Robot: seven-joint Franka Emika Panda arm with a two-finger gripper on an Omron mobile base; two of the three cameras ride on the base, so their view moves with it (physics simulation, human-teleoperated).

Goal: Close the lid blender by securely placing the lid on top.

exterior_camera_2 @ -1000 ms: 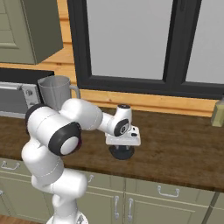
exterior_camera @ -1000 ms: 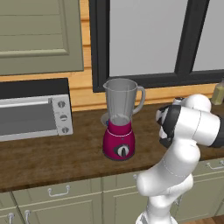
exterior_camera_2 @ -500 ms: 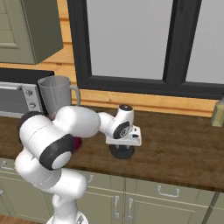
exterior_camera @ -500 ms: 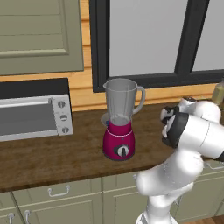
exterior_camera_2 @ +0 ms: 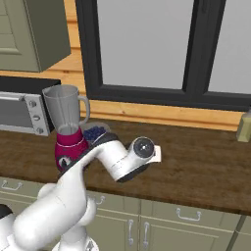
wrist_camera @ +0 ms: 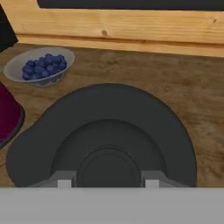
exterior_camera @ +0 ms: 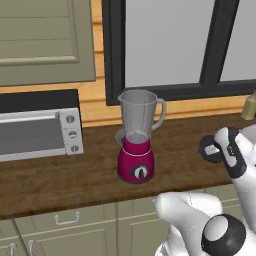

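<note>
The blender [exterior_camera: 136,135] stands on the wooden counter, a magenta base with a dial under a tall clear jar whose top is uncovered; it is also in the right base view as the blender [exterior_camera_2: 66,125]. The lid [wrist_camera: 105,131], a black round disc with a raised centre, sits right under the hand, just above the counter. My gripper [wrist_camera: 107,181] is shut on the lid's raised centre, with one fingertip on each side of it. The lid [exterior_camera: 209,149] hangs to the right of the blender, well below the jar's rim.
A grey bowl of blueberries [wrist_camera: 39,65] sits on the counter just behind the blender's base [wrist_camera: 8,119]. A silver toaster oven [exterior_camera: 37,130] stands at the left. A bottle [exterior_camera_2: 243,126] stands at the far right by the window ledge.
The arm's elbow has swung down low, and the hand with the lid has shifted a little right and down, away from the blender. The blender has not moved.
</note>
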